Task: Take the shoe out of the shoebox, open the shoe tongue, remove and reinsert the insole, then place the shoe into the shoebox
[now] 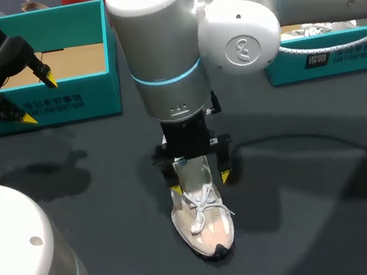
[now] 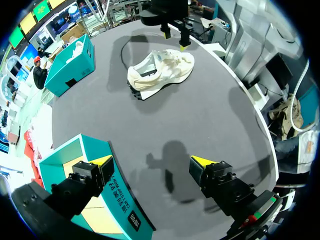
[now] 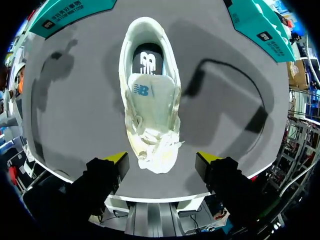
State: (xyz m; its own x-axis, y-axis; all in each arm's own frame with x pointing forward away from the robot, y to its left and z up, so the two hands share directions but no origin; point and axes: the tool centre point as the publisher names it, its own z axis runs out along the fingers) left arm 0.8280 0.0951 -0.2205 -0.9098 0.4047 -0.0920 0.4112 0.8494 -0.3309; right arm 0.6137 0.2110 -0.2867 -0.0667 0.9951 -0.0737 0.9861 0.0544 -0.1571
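1. Done so far: the shoe (image 1: 202, 219) is out of the box. It stands upright on its sole on the dark worktop (image 1: 308, 215), in the head view a little toward 6 o'clock from the middle, with its toe pointing to 6 o'clock.
2. The teal shoebox (image 1: 66, 100) sits at 10 o'clock, and only its brown floor shows inside. A second teal box (image 1: 329, 62) sits at 2 o'clock.
3. Tongue and insole: in the right wrist view the shoe (image 3: 150, 100) shows a dark insole lying inside the heel opening, with the tongue standing in front of it and the laces tied. I cannot tell whether the tongue counts as opened, or whether the insole was already taken out once.
4. My judgement is that the tongue and insole steps are in hand, and the return to the shoebox is certainly left.
5. The right gripper (image 1: 200, 177) hangs over the shoe with its fingers wide apart, one on each side, gripping nothing.
6. The left gripper (image 1: 40, 99) is at the front wall of the shoebox, also spread wide and empty.
7. Writing: both boxes carry dark print on their front walls, and the tongue and the insole each carry a maker's logo. I note only that they are there.
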